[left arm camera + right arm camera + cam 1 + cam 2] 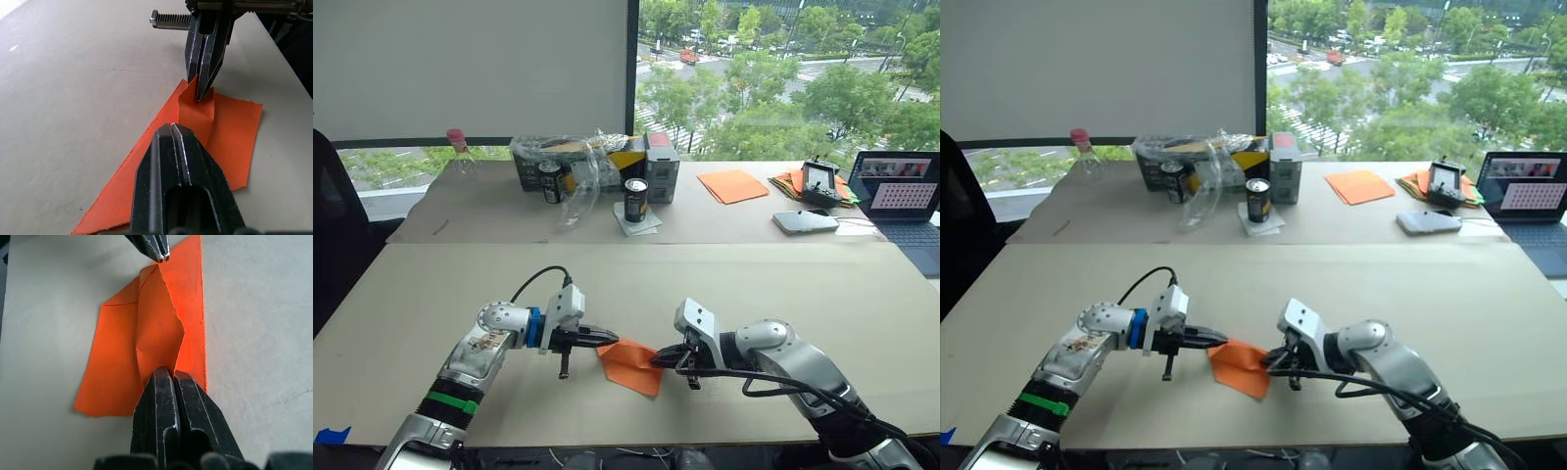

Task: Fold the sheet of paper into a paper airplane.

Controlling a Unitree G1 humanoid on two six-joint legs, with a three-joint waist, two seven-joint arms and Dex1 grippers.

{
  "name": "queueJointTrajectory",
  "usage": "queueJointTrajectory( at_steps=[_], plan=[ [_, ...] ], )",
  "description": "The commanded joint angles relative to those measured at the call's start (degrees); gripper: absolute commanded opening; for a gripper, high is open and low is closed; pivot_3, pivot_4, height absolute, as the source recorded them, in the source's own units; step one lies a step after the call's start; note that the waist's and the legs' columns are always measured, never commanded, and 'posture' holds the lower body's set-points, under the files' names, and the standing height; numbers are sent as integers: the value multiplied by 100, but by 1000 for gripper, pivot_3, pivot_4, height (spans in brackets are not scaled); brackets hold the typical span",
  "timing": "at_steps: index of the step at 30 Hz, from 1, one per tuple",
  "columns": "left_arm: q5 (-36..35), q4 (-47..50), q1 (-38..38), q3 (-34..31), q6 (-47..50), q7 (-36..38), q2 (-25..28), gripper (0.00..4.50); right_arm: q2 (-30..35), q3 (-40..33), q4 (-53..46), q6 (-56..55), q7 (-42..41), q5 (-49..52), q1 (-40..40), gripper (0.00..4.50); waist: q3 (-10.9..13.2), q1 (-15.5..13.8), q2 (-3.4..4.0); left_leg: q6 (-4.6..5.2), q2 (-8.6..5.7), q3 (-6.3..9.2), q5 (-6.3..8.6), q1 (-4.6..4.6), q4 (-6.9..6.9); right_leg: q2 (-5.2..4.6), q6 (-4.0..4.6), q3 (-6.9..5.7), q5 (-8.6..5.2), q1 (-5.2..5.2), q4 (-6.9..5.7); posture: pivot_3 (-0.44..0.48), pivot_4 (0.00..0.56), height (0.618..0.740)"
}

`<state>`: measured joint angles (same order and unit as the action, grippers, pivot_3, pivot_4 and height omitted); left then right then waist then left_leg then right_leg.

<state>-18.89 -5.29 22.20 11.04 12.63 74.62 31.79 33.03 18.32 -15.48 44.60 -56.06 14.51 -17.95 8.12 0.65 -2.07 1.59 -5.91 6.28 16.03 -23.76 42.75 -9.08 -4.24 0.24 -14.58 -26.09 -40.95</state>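
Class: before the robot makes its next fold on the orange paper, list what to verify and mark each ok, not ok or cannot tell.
1. Left end effector shut on the sheet of paper: ok.
2. Right end effector shut on the raised flap: ok.
3. Rest of the sheet flat on the table: ok.
4. Crease sharp: not ok, flap buckled.
5. Edges aligned: cannot tell.

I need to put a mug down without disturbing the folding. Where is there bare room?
The near table is bare to the left of the left gripper and to the right of the right gripper. Both pinch the sheet of paper. The far table is crowded: cans, boxes, laptop.
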Motion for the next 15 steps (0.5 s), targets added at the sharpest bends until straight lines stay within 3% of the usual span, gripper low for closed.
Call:
queueJointTrajectory(
  at_steps=[1,6,15],
  plan=[
    [-484,515,2,-259,279,57,12,0,98,194,399,747,414,-145,329,57,0,-4,0,0,0,4,0,0,0,-1,-9,-3,-5,0,3,0,150,670],
    [-670,893,-138,-243,586,125,167,0,98,182,335,911,518,-2,355,57,-8,-4,9,4,-1,7,2,4,-4,-2,-9,-9,-5,3,21,0,150,670],
    [347,-196,57,149,-676,-73,-25,0,110,265,339,867,493,56,288,57,-9,-34,11,5,0,6,2,28,-35,-2,-16,-8,-9,19,44,0,150,670]
  ],
)
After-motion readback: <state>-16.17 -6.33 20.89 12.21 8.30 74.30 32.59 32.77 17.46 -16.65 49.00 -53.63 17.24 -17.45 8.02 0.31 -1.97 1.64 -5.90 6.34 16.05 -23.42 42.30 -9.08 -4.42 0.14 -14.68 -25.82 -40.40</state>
